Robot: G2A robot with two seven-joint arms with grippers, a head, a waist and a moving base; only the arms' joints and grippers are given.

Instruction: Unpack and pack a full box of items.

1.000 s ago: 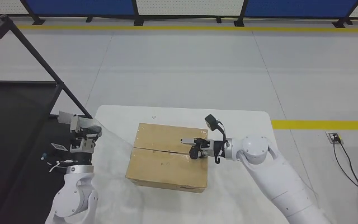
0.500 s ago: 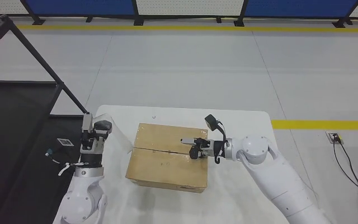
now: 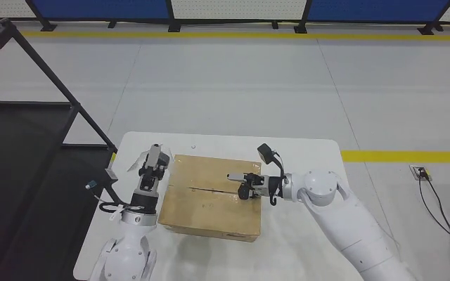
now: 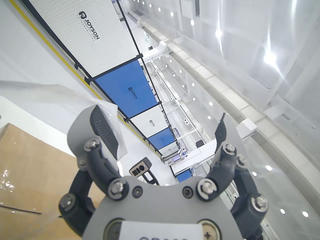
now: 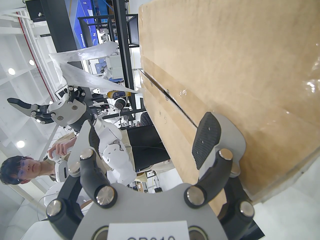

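Observation:
A closed cardboard box (image 3: 211, 204) stands mid-table, its top seam (image 5: 166, 94) a thin dark line. A strip of clear tape (image 5: 82, 72) runs from the seam's end up to my left gripper (image 3: 155, 154), which is held beside the box's left far corner. In the left wrist view, that gripper (image 4: 160, 114) points upward and is open, with the tape (image 4: 112, 118) clinging to one finger and the box (image 4: 27, 166) below it. My right gripper (image 3: 234, 178) hovers over the seam on the box's right half. It is open (image 5: 147, 121), with one finger pad (image 5: 206, 137) lying against the box top (image 5: 225, 58).
The white table (image 3: 302, 151) has bare room right of and behind the box. A black metal frame (image 3: 42, 77) stands off the table's left side. The box's front edge lies back from the table's front edge.
My left arm has swung from the table's left edge rightward to the box's left side, the tape strip trailing with it. The right arm and the box have kept still.

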